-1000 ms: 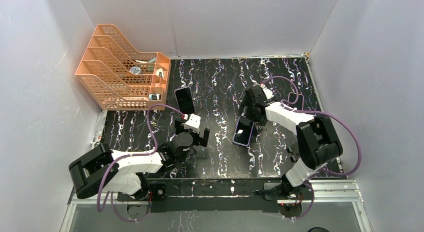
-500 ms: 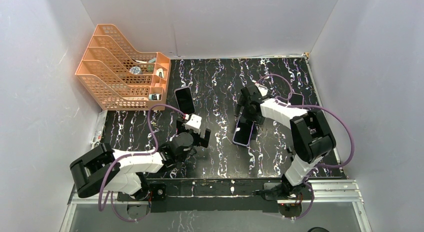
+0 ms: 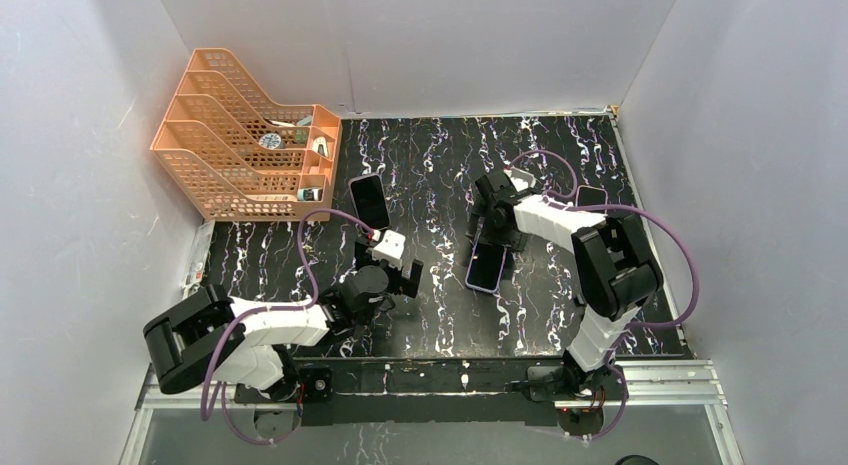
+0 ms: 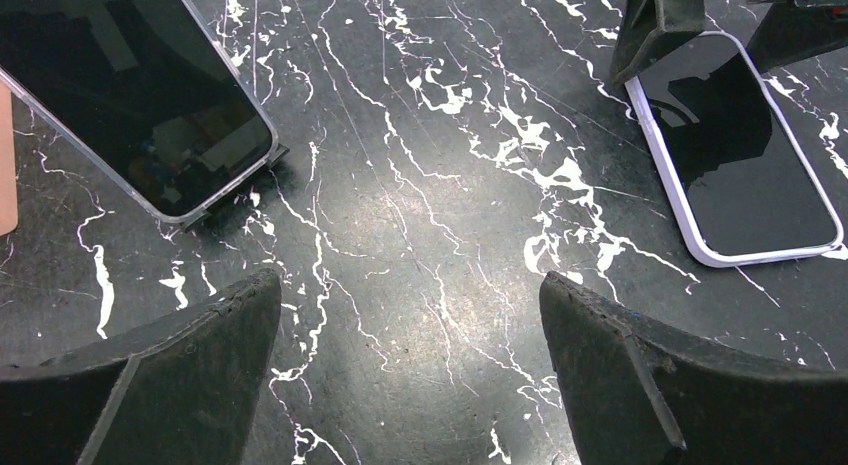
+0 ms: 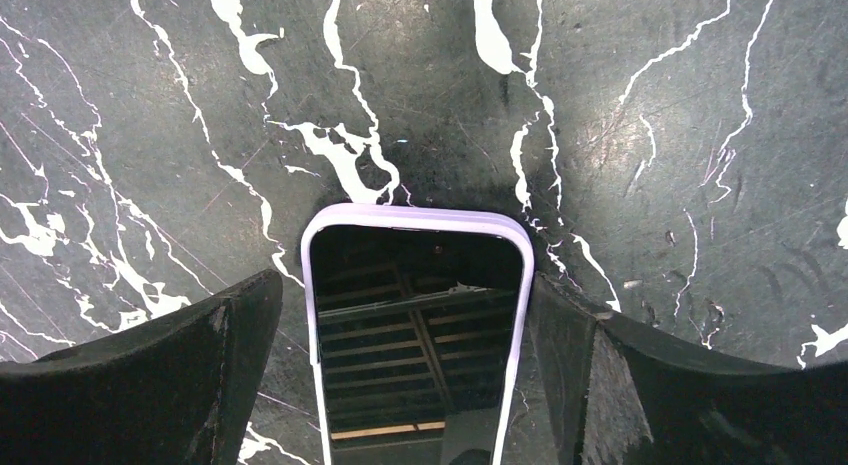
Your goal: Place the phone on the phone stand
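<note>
At the near edge of the black, white-veined worktop (image 3: 440, 165) two arms are mounted, and both sets of jaws stand wide apart with nothing gripped. The left arm (image 3: 270, 325) holds its jaws over bare worktop, empty, with one phone ahead on each side of them and neither within their span. A little farther in and to the right lies the lilac-cased phone (image 3: 487, 268), flat on the worktop, screen up. The right arm (image 3: 545, 217) reaches down over its far end, so that this end sits between the spread jaws. One jaw is clearly apart from the case, and the other is just beside its edge; whether it touches cannot be told. Beyond the left jaws a second phone, in a clear case (image 3: 369, 201), leans tilted on a dark phone stand (image 4: 272, 157) that peeks out under its lower edge. That makes two phones. By the right side is one small dark object (image 3: 590, 195), partly covered by a purple cable and too hidden to identify. Farthest away, in the left corner, is one orange mesh rack (image 3: 240, 150) of four tiers with a few small items inside.
</note>
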